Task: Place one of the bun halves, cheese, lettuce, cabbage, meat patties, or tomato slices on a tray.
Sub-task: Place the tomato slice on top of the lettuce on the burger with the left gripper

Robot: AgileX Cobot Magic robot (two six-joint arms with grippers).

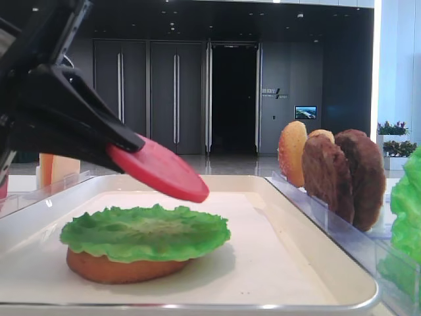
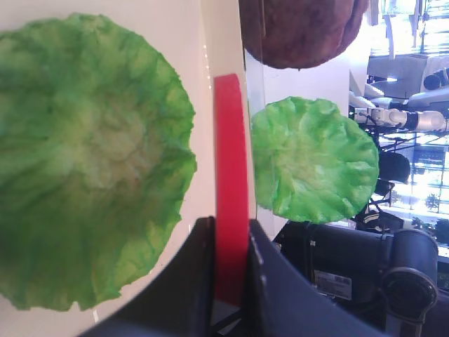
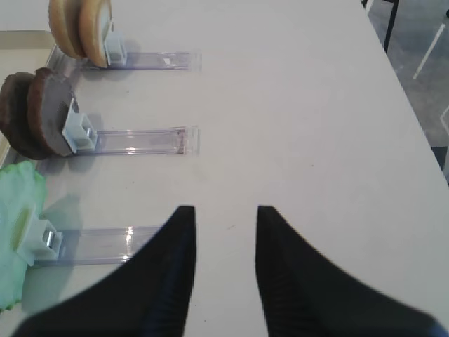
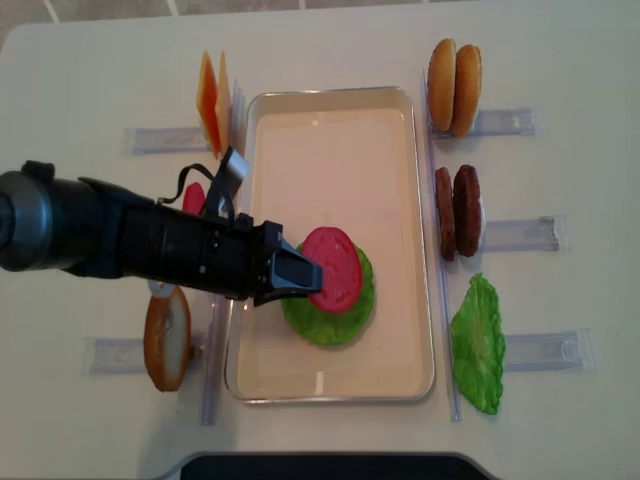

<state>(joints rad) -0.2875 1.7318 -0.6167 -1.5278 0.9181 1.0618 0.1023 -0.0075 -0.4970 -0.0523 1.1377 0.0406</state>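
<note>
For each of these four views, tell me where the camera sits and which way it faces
Exterior high: low at tray level, facing sideways along it; left gripper holds a tomato slice above the lettuce.
Right wrist: above bare table, looking down; open right gripper shows.
Left wrist: behind the left gripper's fingers, looking down at the lettuce.
Realsense: overhead, straight down; left arm shows.
Shared: both exterior views show the patties.

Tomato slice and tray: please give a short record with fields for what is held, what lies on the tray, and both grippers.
held item: tomato slice, tilted, above the lettuce
holder: left gripper, shut on the slice
on tray: lettuce lying on a bun half
slice contact with lettuce: none, gap visible in the low side view
right gripper: open, empty, over bare table
</note>
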